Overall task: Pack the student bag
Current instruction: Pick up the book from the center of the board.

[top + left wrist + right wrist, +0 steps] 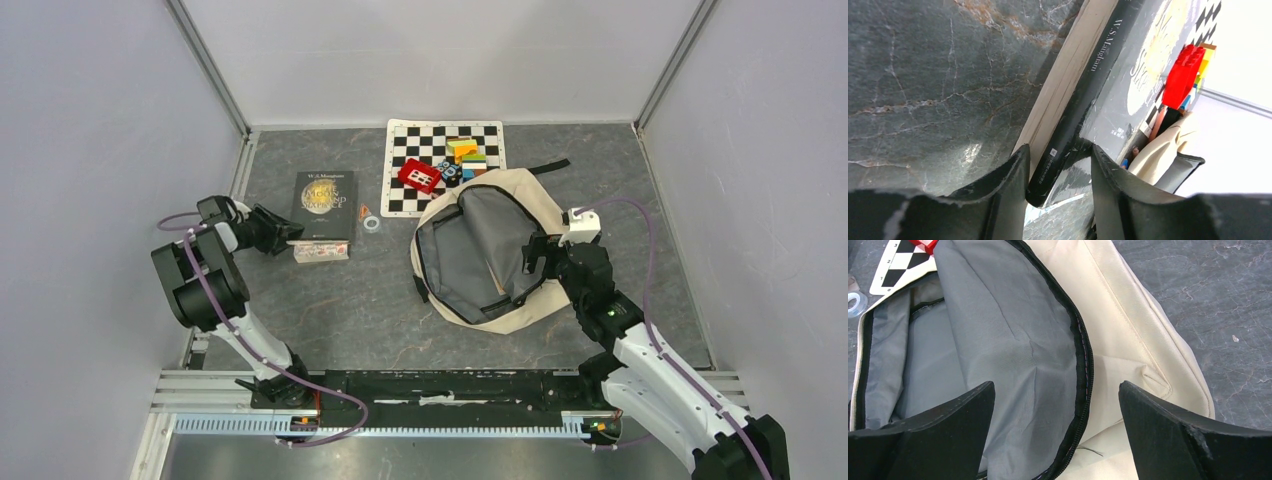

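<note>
Bright, even light with soft shadows; the left wrist view is blown out white at right.

Left tool [1059,150] astride spine corner of dark book [1128,95] on marbled table [933,75]

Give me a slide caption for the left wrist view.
Left claw straddling the corner of a dark book lying on the grey table.
</note>
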Motion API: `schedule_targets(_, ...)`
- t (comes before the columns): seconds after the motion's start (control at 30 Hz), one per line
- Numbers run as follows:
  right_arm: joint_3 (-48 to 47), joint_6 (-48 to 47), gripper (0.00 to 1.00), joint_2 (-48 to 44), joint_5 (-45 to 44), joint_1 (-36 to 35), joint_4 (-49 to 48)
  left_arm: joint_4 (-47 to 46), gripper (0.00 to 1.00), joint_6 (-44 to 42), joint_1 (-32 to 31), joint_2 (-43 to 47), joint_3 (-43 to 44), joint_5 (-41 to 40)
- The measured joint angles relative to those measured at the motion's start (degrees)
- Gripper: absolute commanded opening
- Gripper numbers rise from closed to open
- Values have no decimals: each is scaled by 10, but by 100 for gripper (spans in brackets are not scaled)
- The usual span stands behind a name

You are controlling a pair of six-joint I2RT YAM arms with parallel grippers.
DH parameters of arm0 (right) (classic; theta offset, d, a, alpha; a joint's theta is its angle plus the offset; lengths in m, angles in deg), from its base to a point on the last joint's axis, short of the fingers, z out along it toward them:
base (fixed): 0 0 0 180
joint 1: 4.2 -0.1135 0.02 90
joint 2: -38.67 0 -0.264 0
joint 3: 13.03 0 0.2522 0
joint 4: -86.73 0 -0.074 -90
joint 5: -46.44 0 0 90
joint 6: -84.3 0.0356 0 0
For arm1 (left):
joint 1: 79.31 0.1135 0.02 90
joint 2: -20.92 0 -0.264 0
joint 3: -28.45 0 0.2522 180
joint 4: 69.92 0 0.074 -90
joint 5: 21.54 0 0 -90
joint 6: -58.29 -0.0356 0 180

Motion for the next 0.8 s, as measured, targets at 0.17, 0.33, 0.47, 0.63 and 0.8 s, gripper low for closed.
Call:
schedule_targets(0.17,0,0,98,0,1,0,1,-10,26,2,11,5,0,33)
schedule_targets(0.33,-3,0,98,-6,0,0,14,-27,20,9,12,42,-1,62)
schedule_targets(0.47,-7,0,98,-14,-1,0,22,-37,3,9,11,75,-10,64)
schedule_targets(0.63,-11,1,98,-18,0,0,26,-43,2,9,11,103,-28,59)
schedule_targets(0.8,-18,2,98,-18,0,0,33,-52,2,9,11,145,-47,50)
